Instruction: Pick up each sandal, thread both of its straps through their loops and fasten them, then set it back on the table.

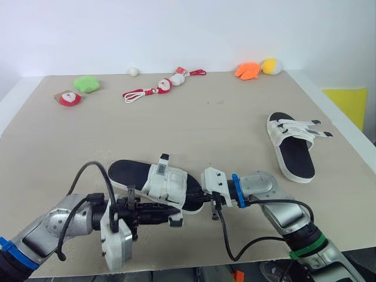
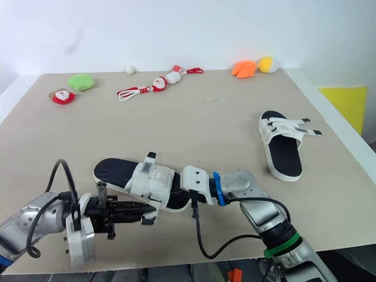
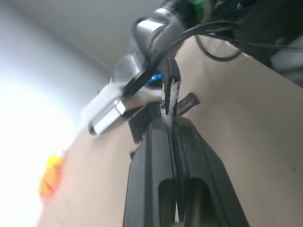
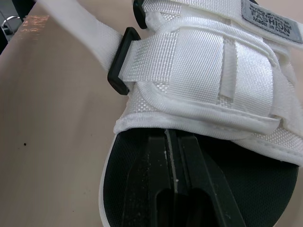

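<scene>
Black-soled sandal with white straps [image 1: 158,179] lies well left of the second sandal [image 1: 292,147] in the eye views. Left wrist view: left tool [image 3: 169,124] pinches its strap tip [image 3: 169,97]. Right wrist view: right tool [image 4: 171,137], narrow, presses the footbed [image 4: 128,182]; slipping there could tug the strap free.

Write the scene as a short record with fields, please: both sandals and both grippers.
near sandal: front centre of the table, between the two grippers
far sandal: flat on the table, right side, strap ends sticking out
left gripper: jaws shut on a strap of the near sandal
right gripper: jaws shut, tips at the near sandal's black footbed
far edge: small toys
</scene>
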